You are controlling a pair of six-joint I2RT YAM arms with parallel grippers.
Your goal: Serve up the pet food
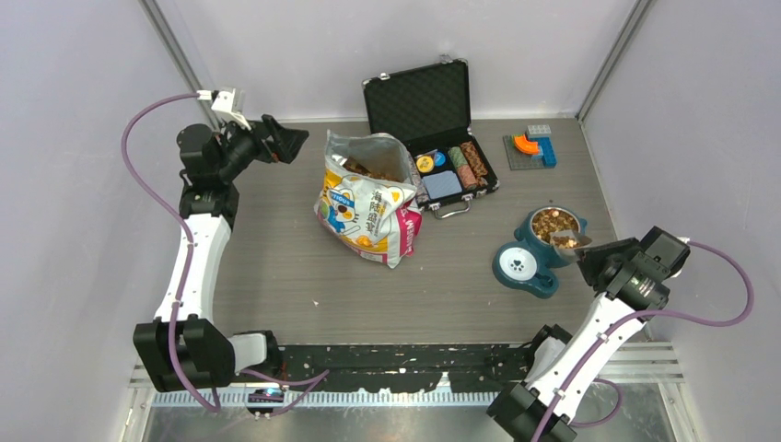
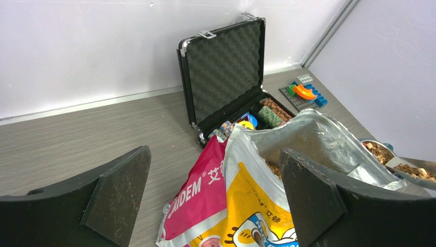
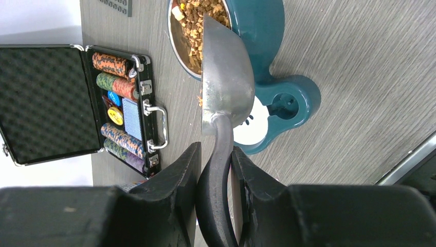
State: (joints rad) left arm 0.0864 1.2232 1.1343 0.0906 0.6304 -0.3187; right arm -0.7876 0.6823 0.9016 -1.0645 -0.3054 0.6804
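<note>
Brown pet food kibble [image 1: 551,222] fills the steel bowl of a teal feeder [image 1: 516,267]. My right gripper [image 1: 589,255] is shut on the grey handle of a metal scoop [image 1: 568,241], whose tip is tilted over the bowl's near rim. In the right wrist view the scoop [image 3: 226,77] points into the kibble [image 3: 195,23], with the gripper [image 3: 215,154] clamped on its handle. More kibble lies inside the open cat-printed bag [image 1: 368,198]. My left gripper [image 1: 287,143] is open and empty, in the air left of the bag [image 2: 241,200].
An open black case [image 1: 428,120] with striped poker chips stands behind the bag. A small plate with toy bricks [image 1: 532,147] lies at the back right. Grey walls close in the table on three sides.
</note>
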